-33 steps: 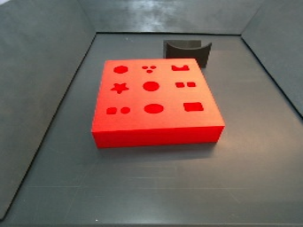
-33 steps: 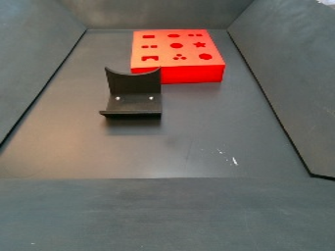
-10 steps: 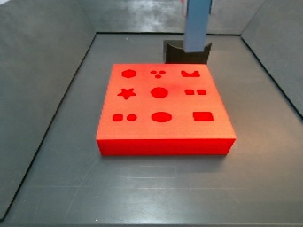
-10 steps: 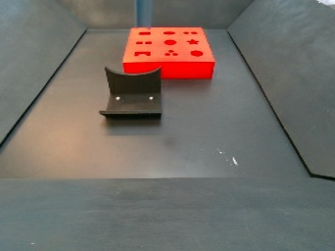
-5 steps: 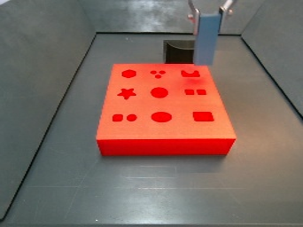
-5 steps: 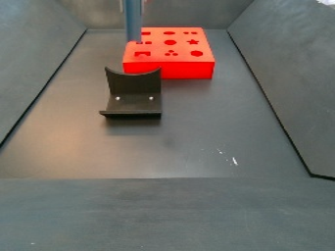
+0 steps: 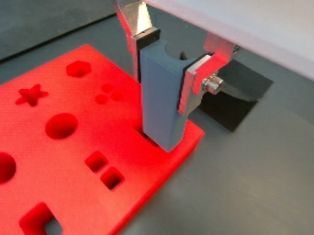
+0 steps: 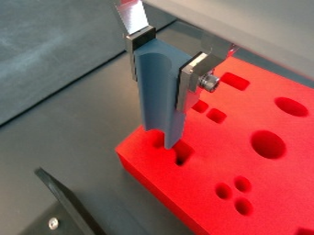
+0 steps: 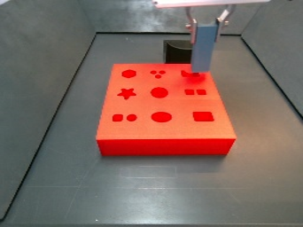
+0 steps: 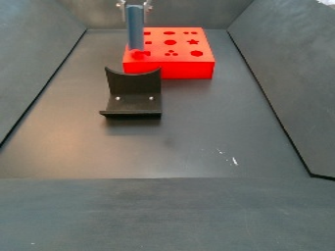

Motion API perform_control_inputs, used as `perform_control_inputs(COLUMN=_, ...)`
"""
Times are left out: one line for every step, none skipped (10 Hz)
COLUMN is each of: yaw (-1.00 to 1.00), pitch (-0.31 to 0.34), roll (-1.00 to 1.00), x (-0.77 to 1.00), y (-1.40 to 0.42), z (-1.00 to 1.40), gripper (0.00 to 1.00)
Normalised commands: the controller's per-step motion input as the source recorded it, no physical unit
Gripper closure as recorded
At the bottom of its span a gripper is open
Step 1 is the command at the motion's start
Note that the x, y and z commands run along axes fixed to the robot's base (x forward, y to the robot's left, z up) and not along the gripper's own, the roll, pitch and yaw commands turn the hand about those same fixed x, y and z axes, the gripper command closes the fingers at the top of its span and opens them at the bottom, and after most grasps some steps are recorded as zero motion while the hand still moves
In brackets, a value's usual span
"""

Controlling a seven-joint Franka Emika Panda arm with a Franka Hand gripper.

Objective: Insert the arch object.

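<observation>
- The gripper [image 9: 204, 19] hangs over the board's [image 9: 166, 126] far right part in a side view, about 1 o'clock from the board's middle.
- In the opposite side view the gripper [image 10: 132, 8] sits at the frame's top edge, over the board's [image 10: 177, 68] near left corner.
- Its jaws stand a narrow way apart, clenched on the arch [image 7: 160, 96], a tall blue-grey bar.
- In both wrist views the silver fingers [image 7: 196, 78] [image 8: 139, 37] press flat against the bar's two opposite faces, near its upper end.
- The gripper [image 7: 170, 62] [image 8: 166, 64] touches nothing but the bar.
- The arch [image 8: 160, 101] is upright, plain and smooth, far taller than it is wide.
- Its lower end meets the red top of the board [image 8: 252, 179] at a hole close to a corner. How deep it sits there cannot be told.
- In a side view the arch [image 9: 203, 49] stands over the holes nearest the board's right edge.
- In the opposite side view the arch [image 10: 133, 29] rises straight from the board's corner.
- The board [image 7: 68, 161] is a flat red slab with star, round and square holes.
- The fixture [image 10: 131, 95], a dark bracket, stands on the floor about 7 o'clock from the board, apart from it.
- In the first side view the fixture [image 9: 176, 49] shows at 12 o'clock, just behind the board, partly hidden by the arch.
- The fixture [image 7: 236, 103] [image 8: 68, 207] also shows in both wrist views, on the floor beside the board.
</observation>
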Motion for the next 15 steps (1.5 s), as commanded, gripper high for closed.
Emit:
perform_control_inputs(yaw=0.01, pitch=0.007, roll=0.12, x=-0.19, y=0.0, z=-0.09, gripper=1.0)
perform_control_inputs(yaw=0.07, pitch=0.0, roll=0.1, x=0.0, y=-0.04, z=-0.13, gripper=1.0)
perform_control_inputs(yaw=0.15, pitch=0.0, roll=0.11, x=0.21, y=0.0, z=-0.25, gripper=1.0)
perform_control_inputs(yaw=0.21, pitch=0.0, roll=0.09, x=0.21, y=0.0, z=-0.22, gripper=1.0)
perform_control_inputs(yaw=0.24, pitch=0.0, roll=0.09, x=0.08, y=0.0, z=-0.26, gripper=1.0)
perform_control_inputs(yaw=0.23, pitch=0.0, roll=0.09, x=0.06, y=0.0, z=-0.28, gripper=1.0)
perform_control_inputs(yaw=0.16, pitch=-0.001, roll=0.1, x=0.0, y=0.0, z=-0.3, gripper=1.0)
perform_control_inputs(yaw=0.05, pitch=0.0, roll=0.04, x=-0.16, y=0.0, z=-0.14, gripper=1.0)
perform_control_inputs(yaw=0.0, pitch=0.0, roll=0.02, x=-0.25, y=0.0, z=-0.05, gripper=1.0)
perform_control_inputs(yaw=0.0, pitch=0.0, roll=0.04, x=-0.16, y=-0.04, z=-0.02, gripper=1.0)
perform_control_inputs(yaw=-0.04, pitch=0.0, roll=0.09, x=-0.07, y=-0.06, z=-0.05, gripper=1.0)
perform_control_inputs(yaw=-0.13, pitch=0.039, roll=0.12, x=0.0, y=-0.1, z=-0.11, gripper=1.0)
perform_control_inputs(yaw=-0.19, pitch=0.066, roll=0.1, x=0.09, y=-0.03, z=-0.2, gripper=1.0)
perform_control_inputs(yaw=-0.22, pitch=0.11, roll=0.1, x=0.19, y=0.0, z=-0.28, gripper=1.0)
perform_control_inputs(yaw=-0.24, pitch=0.13, roll=0.1, x=0.23, y=0.0, z=-0.38, gripper=1.0)
